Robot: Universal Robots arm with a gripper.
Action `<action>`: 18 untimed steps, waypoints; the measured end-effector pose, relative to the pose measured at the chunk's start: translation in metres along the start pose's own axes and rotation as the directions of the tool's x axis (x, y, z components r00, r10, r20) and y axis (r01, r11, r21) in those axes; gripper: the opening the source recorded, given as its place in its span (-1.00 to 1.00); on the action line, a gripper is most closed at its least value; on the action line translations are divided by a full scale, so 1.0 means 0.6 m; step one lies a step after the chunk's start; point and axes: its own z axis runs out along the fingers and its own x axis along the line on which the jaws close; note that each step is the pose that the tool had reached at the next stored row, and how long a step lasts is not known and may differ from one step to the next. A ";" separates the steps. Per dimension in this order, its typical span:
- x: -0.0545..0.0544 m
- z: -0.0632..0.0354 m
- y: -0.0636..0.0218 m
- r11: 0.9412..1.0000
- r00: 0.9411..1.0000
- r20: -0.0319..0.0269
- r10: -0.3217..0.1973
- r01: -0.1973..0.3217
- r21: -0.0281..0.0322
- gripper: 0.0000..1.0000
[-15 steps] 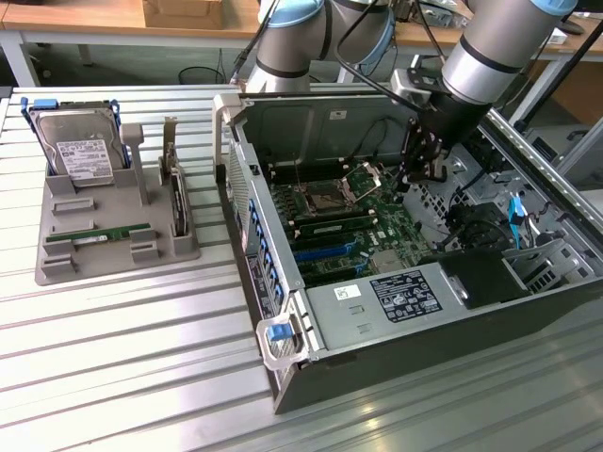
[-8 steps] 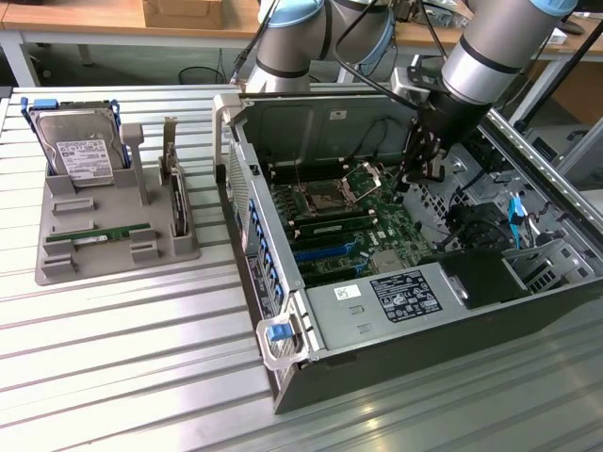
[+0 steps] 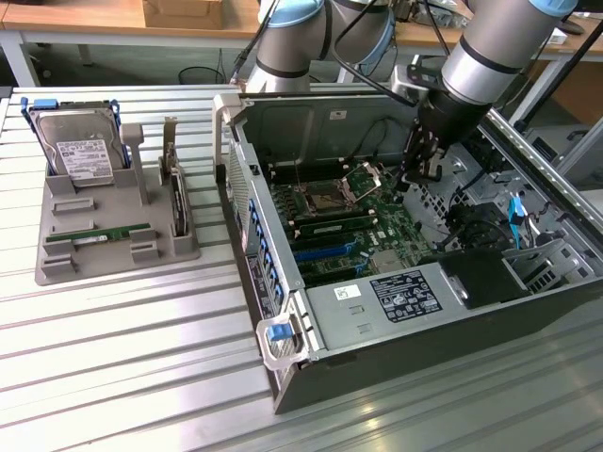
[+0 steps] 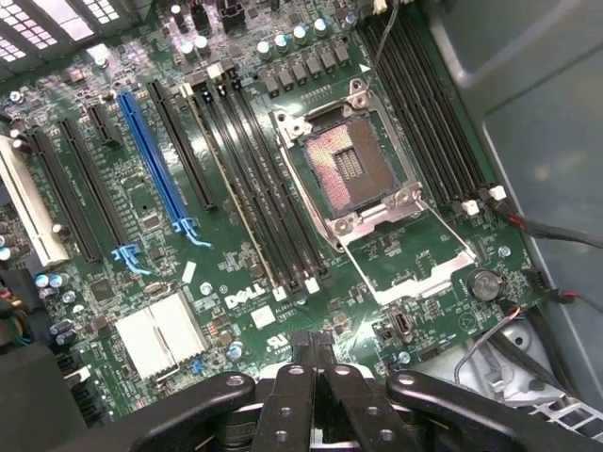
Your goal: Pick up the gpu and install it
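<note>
Open computer case (image 3: 283,311) housing green motherboard (image 4: 236,273) with bare CPU socket (image 4: 344,165), blue expansion slot (image 4: 151,155) and rows of black memory slots (image 4: 254,188); grey holder tray (image 3: 66,264), well apart from the gripper, carrying upright hard drive (image 3: 83,155), dark bracketed card (image 3: 175,202) on edge, and the memory module (image 3: 111,233). Memory module lying flat in tray's front groove, long axis running across the exterior view, left to right. Gripper (image 3: 421,174) poised above motherboard inside case, fingers (image 4: 311,353) closed together, holding nothing.
</note>
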 end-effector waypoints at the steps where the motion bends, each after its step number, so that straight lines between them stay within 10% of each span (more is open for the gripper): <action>1: 0.000 0.000 0.000 1.000 1.000 0.001 0.006 -0.006 0.000 -0.78; 18: 0.000 0.000 0.000 0.983 0.983 0.017 0.185 -0.185 0.006 -0.78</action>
